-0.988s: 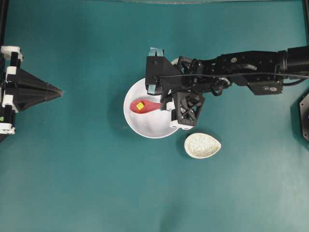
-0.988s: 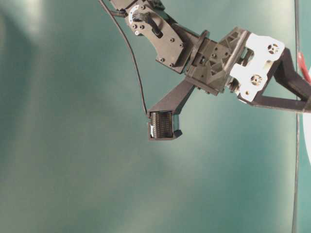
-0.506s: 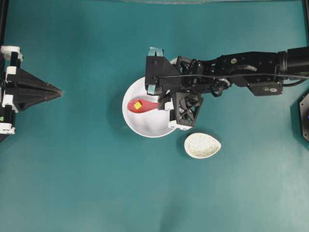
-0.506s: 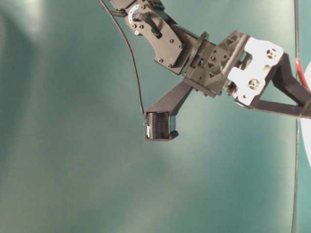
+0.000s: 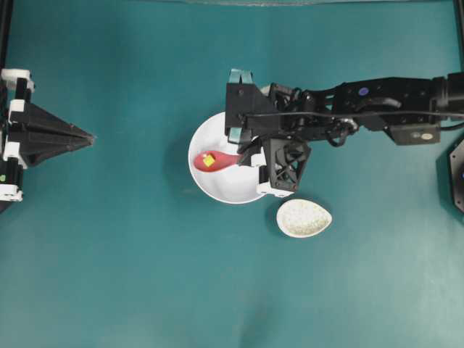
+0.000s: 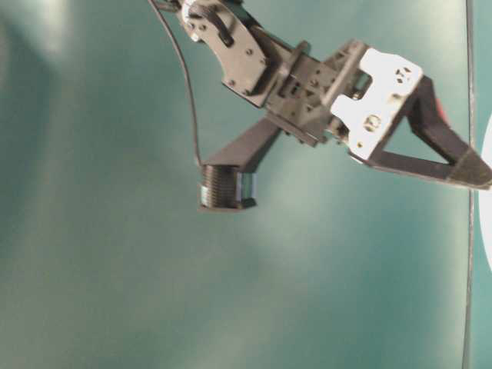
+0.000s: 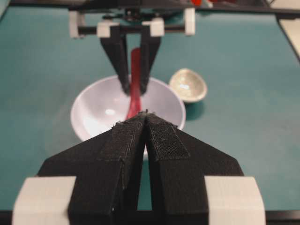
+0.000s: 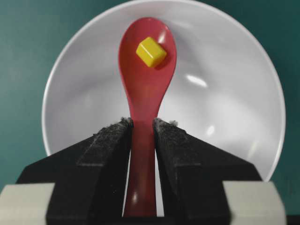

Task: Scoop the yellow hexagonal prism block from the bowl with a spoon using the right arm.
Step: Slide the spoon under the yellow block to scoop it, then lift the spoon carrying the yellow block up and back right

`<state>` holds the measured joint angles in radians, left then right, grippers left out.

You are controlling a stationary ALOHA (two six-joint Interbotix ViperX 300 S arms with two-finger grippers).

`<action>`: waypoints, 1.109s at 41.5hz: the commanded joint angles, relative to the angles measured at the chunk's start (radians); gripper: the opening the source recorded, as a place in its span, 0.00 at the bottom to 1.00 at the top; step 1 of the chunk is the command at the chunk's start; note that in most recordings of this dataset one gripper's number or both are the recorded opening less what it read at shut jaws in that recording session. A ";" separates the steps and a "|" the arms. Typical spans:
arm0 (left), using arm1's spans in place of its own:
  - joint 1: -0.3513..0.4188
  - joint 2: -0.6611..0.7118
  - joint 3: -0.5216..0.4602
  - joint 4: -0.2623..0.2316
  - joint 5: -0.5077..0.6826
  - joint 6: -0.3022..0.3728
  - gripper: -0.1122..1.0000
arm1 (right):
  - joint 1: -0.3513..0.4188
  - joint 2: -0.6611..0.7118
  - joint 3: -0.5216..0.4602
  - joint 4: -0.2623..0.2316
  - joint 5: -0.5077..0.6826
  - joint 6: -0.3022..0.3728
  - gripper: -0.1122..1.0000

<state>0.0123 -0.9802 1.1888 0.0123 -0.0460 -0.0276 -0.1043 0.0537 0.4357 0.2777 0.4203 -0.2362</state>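
The yellow hexagonal prism block (image 5: pixel 209 161) (image 8: pixel 151 51) lies in the scoop of the pink-red spoon (image 5: pixel 220 159) (image 8: pixel 145 93). The scoop is held over the left half of the white bowl (image 5: pixel 217 193) (image 8: pixel 225 108). My right gripper (image 5: pixel 243 155) (image 8: pixel 142 123) is shut on the spoon's handle, one finger on each side. In the left wrist view the spoon (image 7: pixel 135 89) hangs from those fingers above the bowl (image 7: pixel 101 110). My left gripper (image 5: pixel 90 136) (image 7: pixel 146 115) is shut and empty at the far left, pointing at the bowl.
A small speckled beige spoon rest (image 5: pixel 303 217) (image 7: pixel 187 84) lies just right of the bowl's front. The right arm (image 5: pixel 362 109) reaches in from the right edge over the teal mat.
My right gripper has shifted slightly and tilted while holding the spoon; the block has stayed in the scoop. The left gripper has not moved.
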 commanded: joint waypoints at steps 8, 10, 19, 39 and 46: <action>0.002 0.009 -0.020 0.002 -0.008 -0.002 0.11 | 0.003 -0.094 0.009 -0.003 -0.008 0.000 0.32; 0.002 0.009 -0.020 0.002 -0.009 -0.002 0.11 | 0.003 -0.110 0.015 -0.005 -0.008 0.000 0.32; 0.002 0.009 -0.020 0.002 -0.008 -0.002 0.11 | 0.003 -0.193 0.049 -0.015 -0.009 0.002 0.32; 0.002 0.011 -0.020 0.002 -0.009 -0.002 0.11 | -0.011 -0.411 0.156 -0.083 -0.025 0.005 0.32; 0.002 0.011 -0.020 0.002 -0.009 -0.002 0.11 | -0.011 -0.472 0.199 -0.112 -0.067 0.005 0.32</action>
<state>0.0123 -0.9787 1.1888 0.0123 -0.0460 -0.0276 -0.1181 -0.3789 0.6351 0.1733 0.3804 -0.2332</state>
